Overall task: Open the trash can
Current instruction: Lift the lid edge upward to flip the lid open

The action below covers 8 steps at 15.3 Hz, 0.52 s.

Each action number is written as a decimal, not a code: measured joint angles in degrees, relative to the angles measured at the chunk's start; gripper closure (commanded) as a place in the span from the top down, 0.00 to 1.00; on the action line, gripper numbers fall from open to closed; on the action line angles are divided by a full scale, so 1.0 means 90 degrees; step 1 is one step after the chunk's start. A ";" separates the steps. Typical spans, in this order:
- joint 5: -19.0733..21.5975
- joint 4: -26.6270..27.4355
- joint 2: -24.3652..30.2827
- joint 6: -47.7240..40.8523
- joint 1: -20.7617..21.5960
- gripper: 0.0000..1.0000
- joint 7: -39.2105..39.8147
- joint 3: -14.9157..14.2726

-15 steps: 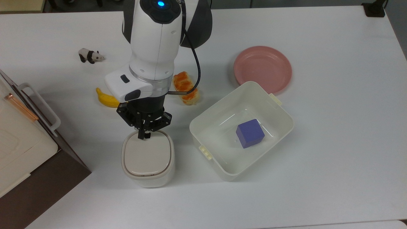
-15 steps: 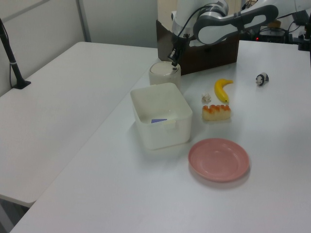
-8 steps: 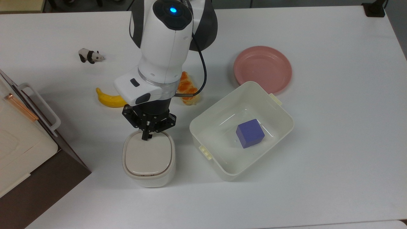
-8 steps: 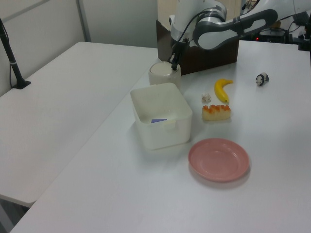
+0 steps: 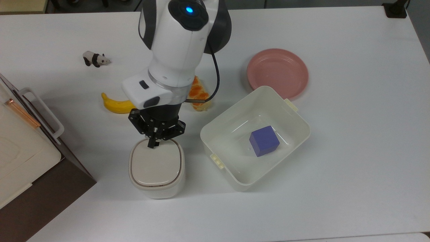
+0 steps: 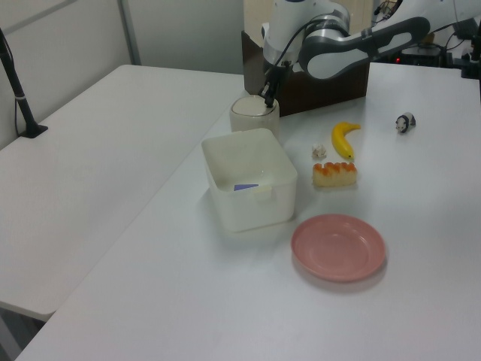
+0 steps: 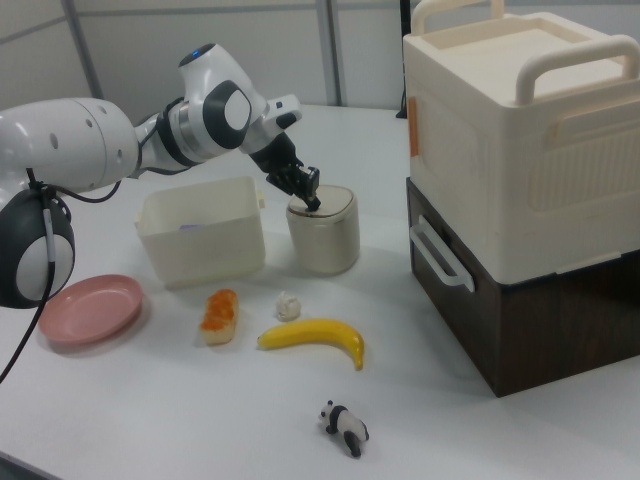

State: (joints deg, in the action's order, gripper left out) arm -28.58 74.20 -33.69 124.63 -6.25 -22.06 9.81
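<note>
I am hanging over the white table (image 5: 352, 141) with the trash can (image 5: 157, 169) directly below my gripper (image 5: 153, 144), left of the white tub (image 5: 235, 174) in the top view. My clenched fingertips are pressing the lid's far edge. Against a second ago, my wrist is sitting slightly further right; the lid is staying closed.

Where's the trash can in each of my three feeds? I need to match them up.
Top view: the trash can sits lower centre, left of the white tub.
Left view: upper centre, behind the tub.
Right view: centre, right of the tub.
Shared landmark: the gripper, shut, its tips at the lid's edge.
</note>
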 measured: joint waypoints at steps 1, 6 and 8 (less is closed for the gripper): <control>0.0163 -0.0034 0.0051 0.0000 -0.0052 0.00 -0.0003 0.0000; 0.1150 -0.0094 0.0681 -0.0420 -0.0311 0.00 0.0205 0.0019; 0.1447 -0.0101 0.0921 -0.0839 -0.0314 0.00 0.0325 0.0050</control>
State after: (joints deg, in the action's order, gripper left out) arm -15.55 73.29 -25.40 117.09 -9.08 -19.13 10.26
